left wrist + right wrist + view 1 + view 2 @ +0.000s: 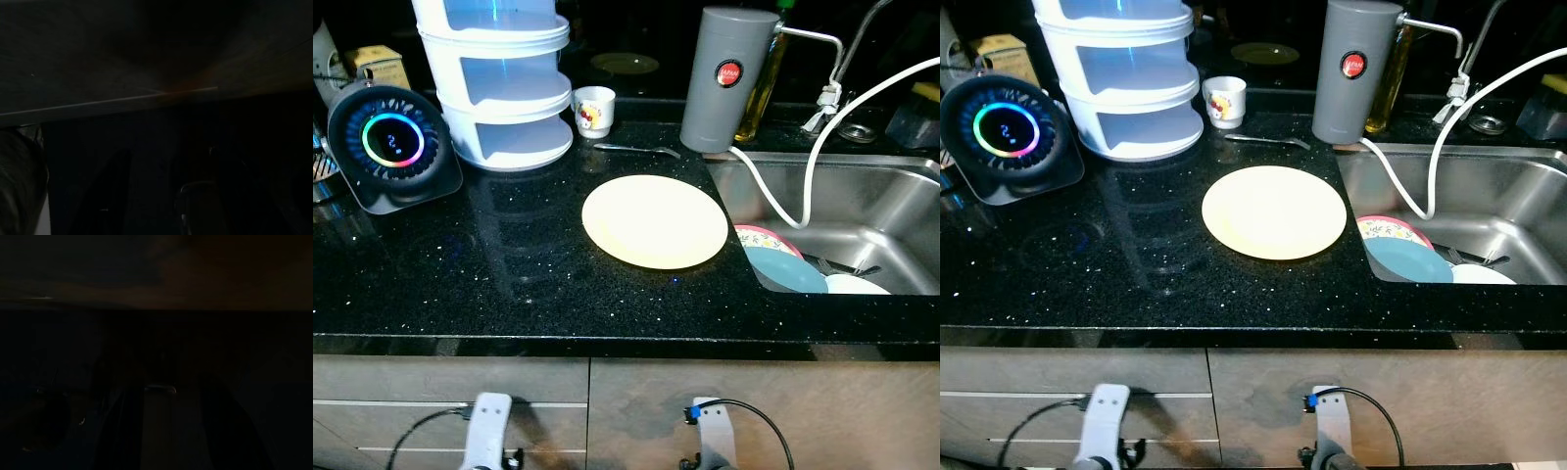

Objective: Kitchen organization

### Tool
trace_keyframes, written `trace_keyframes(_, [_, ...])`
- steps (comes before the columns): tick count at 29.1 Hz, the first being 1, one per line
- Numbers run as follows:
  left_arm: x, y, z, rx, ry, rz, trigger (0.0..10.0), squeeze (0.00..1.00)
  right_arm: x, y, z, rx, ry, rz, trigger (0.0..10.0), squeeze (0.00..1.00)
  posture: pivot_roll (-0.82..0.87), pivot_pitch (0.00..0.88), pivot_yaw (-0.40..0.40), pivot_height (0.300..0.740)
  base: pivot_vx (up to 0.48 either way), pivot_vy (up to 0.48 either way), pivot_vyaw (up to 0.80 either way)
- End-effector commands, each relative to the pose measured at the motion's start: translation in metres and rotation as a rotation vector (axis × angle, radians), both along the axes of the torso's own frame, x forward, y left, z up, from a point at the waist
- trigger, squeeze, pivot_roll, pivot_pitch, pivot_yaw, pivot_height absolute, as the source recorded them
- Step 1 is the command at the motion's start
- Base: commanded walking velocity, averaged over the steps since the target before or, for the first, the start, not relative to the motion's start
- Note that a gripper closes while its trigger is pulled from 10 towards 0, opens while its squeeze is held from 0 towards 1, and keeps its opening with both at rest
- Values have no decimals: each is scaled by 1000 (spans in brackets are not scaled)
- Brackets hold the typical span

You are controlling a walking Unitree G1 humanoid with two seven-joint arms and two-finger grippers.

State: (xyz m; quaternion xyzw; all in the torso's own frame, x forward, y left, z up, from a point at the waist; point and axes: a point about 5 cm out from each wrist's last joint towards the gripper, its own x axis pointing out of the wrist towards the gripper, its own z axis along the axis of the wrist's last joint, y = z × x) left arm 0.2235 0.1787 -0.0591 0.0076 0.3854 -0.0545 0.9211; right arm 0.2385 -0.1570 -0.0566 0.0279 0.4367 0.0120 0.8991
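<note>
A: What's the biggest thing in front of the robot?

B: The black speckled tabletop (509, 284), running the full width. To the right of it a steel sink (901, 196) is set in, with grey cabinet fronts (607, 401) below the edge.

A: And on top?

B: At the back left stands a white three-tier container (499, 88) with bluish walls. Left of it sits a round dark device (393, 145) with a glowing coloured ring. A tall grey cylinder (729, 78) with a red badge stands at the back, just beside the sink's back left corner, and a white hose (803, 196) loops from behind it into the basin.

A: Where are the dishes?

B: A pale yellow plate (655, 221) lies flat in the middle of the tabletop, apart from everything else. In the sink, against its left wall, dishes overlap: a blue plate (785, 271) over a patterned pink-rimmed plate (766, 237), and a white dish (855, 285) to the right with dark cutlery beside it.

A: Smaller things?

B: A little white cup (593, 110) with a printed picture stands just beside the container, and a metal spoon (636, 149) lies between the cup and the yellow plate.

A: The arms?

B: The left arm (487, 431) and right arm (713, 436) hang low before the cabinet fronts. Both wrist views are very dark, so I cannot tell whether either gripper's fingers are apart or together.
</note>
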Motion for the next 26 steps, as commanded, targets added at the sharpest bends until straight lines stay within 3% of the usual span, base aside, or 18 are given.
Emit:
trace_keyframes(1, [-10,0,-6,9,30,-16,10000,0,-10,-2,-7,10,37,-30,10000,0,3,157,-13,740,0,0,0])
trace_keyframes(5, [-13,0,-8,4,41,-29,10000,0,-16,-8,-10,17,43,-73,10000,0,-2,160,12,740,0,0,0])
trace_keyframes(11, [-4,-11,-3,-14,12,-71,10000,0,-15,-10,-9,27,34,-92,10000,0,-5,158,45,740,0,0,0])
trace_keyframes(26, [-7,-17,-5,-30,18,-67,10000,0,-21,-23,-11,4,43,-81,10000,0,-31,156,33,740,0,0,0])
